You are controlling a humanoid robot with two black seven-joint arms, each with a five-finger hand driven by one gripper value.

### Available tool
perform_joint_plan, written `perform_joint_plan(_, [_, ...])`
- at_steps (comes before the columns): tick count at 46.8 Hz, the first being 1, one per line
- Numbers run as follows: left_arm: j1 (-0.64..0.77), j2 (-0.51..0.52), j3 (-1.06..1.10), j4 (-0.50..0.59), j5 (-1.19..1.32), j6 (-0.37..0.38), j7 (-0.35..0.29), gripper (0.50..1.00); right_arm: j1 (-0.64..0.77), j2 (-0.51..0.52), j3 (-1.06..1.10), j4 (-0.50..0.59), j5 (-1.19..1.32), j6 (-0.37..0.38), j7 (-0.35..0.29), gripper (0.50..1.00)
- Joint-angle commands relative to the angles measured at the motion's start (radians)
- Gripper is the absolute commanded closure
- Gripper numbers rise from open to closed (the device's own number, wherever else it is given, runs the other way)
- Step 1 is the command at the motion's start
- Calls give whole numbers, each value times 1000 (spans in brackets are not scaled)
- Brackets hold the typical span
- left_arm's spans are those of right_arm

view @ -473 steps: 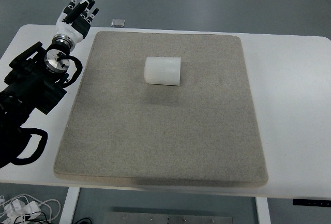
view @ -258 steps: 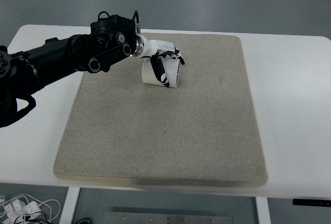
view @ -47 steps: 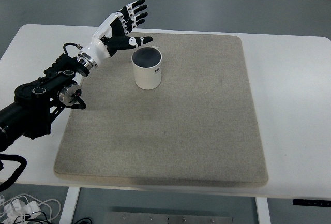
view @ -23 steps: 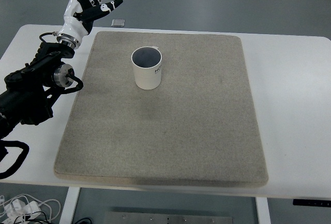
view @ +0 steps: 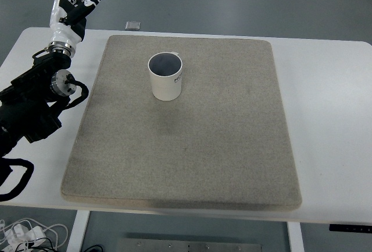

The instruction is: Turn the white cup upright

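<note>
On grey mat (view: 192,147) over white table (view: 325,89), upright white cup (view: 165,77); left hand (view: 70,9) empty, fingers spread.

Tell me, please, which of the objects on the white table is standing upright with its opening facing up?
The white cup, on the grey mat: its dark inside shows from above. The small flat object at the table's far edge lies flat.

cup (view: 165,77): white, dark inside | mat (view: 192,147): speckled grey-beige | table (view: 325,118): white | robot hand (view: 70,9): white-black
</note>
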Motion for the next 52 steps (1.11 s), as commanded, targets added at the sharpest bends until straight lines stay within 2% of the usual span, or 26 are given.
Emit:
perform_joint_plan(1, [5, -1, 0, 8, -15, -10, 46, 506, 0, 0, -1, 0, 0, 0, 0, 548])
perform_joint_plan(6, [12, 0, -5, 16, -92, -56, 227, 506, 0, 0, -1, 0, 1, 0, 0, 548])
perform_joint_plan(8, [13, 0, -14, 25, -139, -76, 270, 504, 0, 0, -1, 0, 0, 0, 0, 548])
perform_joint_plan(11, [13, -1, -21, 45, -202, -99, 301, 504, 0, 0, -1, 0, 0, 0, 0, 548])
perform_joint_plan(22, [13, -18, -25, 43, -377, -115, 307, 504, 0, 0, 0, 0, 1, 0, 0, 548])
perform_joint_plan(33, [13, -50, -89, 43, -380, -139, 305, 504, -1, 0, 0, 0, 0, 0, 0, 548])
perform_joint_plan(52, [13, -58, -109, 42, -379, -139, 295, 504, -8, 0, -1, 0, 8, 0, 0, 548])
